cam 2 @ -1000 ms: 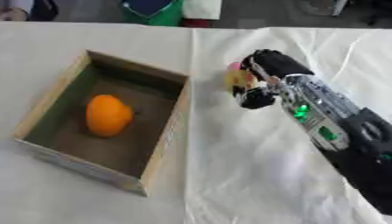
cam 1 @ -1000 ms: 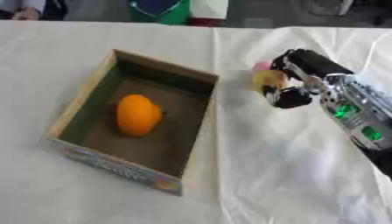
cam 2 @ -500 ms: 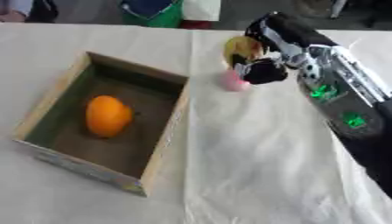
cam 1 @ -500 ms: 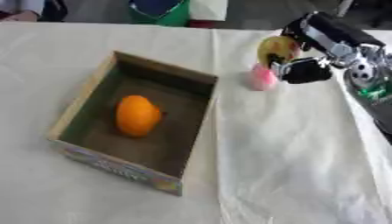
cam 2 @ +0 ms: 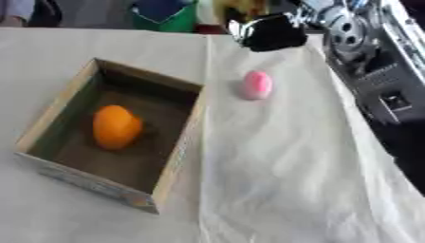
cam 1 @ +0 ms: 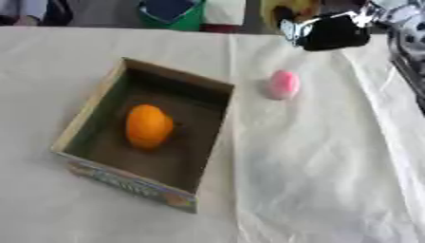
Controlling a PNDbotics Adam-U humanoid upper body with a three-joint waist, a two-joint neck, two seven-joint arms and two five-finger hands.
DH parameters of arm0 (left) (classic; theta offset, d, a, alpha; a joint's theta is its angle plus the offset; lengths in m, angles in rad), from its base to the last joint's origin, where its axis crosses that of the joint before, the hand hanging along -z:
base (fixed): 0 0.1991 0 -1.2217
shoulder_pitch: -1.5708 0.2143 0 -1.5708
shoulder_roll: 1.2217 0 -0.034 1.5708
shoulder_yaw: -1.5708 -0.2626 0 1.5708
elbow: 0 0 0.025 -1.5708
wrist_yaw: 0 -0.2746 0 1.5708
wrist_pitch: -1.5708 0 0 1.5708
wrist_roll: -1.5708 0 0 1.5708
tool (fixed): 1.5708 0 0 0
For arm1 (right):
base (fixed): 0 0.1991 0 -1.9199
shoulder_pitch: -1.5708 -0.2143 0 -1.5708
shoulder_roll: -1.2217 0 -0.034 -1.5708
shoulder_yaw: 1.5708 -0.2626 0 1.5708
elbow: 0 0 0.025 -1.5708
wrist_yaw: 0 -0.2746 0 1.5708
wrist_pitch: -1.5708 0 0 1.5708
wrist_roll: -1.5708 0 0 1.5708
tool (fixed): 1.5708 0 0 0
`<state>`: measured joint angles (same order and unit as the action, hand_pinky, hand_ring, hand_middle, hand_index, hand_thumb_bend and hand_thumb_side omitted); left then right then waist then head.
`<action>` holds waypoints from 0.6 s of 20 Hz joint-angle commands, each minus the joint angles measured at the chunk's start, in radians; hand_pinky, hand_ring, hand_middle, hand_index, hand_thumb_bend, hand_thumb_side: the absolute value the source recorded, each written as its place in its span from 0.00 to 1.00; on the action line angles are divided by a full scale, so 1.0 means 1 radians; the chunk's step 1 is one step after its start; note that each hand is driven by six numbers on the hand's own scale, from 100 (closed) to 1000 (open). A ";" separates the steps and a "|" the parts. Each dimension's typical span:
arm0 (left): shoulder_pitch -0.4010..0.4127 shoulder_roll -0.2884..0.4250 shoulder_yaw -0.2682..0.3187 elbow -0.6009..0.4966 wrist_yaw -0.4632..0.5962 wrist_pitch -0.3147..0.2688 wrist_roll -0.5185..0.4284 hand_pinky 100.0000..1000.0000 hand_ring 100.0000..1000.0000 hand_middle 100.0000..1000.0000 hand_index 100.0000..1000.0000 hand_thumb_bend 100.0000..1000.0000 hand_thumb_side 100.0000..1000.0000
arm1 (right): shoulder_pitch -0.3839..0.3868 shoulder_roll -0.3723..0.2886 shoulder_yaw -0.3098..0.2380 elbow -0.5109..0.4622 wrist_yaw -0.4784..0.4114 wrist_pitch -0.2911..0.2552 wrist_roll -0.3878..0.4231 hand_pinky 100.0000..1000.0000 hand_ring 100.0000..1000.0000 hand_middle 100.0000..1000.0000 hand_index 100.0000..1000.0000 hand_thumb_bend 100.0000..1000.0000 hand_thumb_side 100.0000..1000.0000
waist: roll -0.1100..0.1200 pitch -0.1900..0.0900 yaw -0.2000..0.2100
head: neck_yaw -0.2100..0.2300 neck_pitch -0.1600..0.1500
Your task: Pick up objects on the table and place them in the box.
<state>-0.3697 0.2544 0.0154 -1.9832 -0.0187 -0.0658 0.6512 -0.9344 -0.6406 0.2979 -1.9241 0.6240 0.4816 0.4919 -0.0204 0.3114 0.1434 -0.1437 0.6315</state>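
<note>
An open cardboard box (cam 1: 86, 117) sits left of centre on the white cloth, with an orange fruit (cam 1: 149, 126) lying inside it. To the right of the box's far corner a small pink rounded object (cam 1: 283, 84) lies on the cloth by itself. My right hand (cam 1: 332, 32) is raised at the top edge, beyond and to the right of the pink object, its black fingers curled. A yellow object (cam 1: 291, 8) shows blurred at its far-left side, seemingly held in those fingers. My left hand shows in neither view.
A green container with a blue top (cam 1: 170, 12) stands beyond the table's far edge. My right forearm (cam 2: 374, 80) runs down the right side. A fold in the cloth (cam 1: 236, 180) runs towards me past the box's right wall.
My right hand has risen from the cloth towards the far edge, carrying the yellow object. The pink object it was next to now lies alone on the cloth.
</note>
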 commanded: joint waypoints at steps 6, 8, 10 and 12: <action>-0.008 0.017 0.004 -0.017 0.002 -0.005 0.002 0.41 0.58 0.57 0.72 0.00 0.99 | -0.090 0.147 0.058 0.036 0.057 -0.042 0.067 0.56 0.51 0.35 0.43 0.00 0.23 | 0.002 -0.031 0.006 | -0.008 0.013; -0.009 0.017 0.005 -0.017 0.002 -0.006 0.005 0.41 0.58 0.57 0.72 0.00 0.99 | -0.098 0.180 0.078 0.054 0.074 -0.052 0.078 0.56 0.51 0.35 0.43 0.00 0.23 | 0.002 -0.032 0.008 | -0.010 0.013; -0.011 0.018 0.005 -0.017 0.003 -0.008 0.008 0.41 0.58 0.57 0.72 0.00 0.99 | -0.101 0.211 0.100 0.075 0.091 -0.063 0.090 0.56 0.52 0.35 0.43 0.00 0.22 | 0.002 -0.032 0.010 | -0.012 0.013; -0.013 0.018 0.004 -0.017 0.003 -0.010 0.009 0.41 0.58 0.57 0.72 0.00 0.99 | -0.100 0.238 0.124 0.101 0.108 -0.073 0.101 0.56 0.52 0.35 0.43 0.00 0.22 | 0.001 -0.033 0.013 | -0.017 0.014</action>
<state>-0.3706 0.2545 0.0155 -1.9832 -0.0174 -0.0729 0.6576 -1.0123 -0.4124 0.4170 -1.8301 0.7155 0.4151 0.5855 -0.0214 0.3021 0.1557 -0.1557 0.6415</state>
